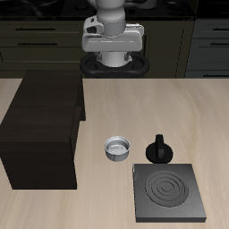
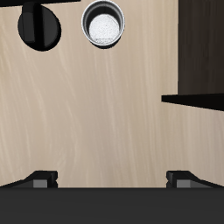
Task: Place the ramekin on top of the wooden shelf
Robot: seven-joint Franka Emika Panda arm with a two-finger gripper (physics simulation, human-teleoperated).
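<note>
Gripper: fingers spread apart, holding nothing, high above the table.
Ramekin: stood upright on the table, near the shelf, just beside the stove's black knob.

The light wooden desk carries the wooden shelf at one side, the ramekin near the middle, the stove's black knob beside it, and a stove plate at the front edge.
</note>
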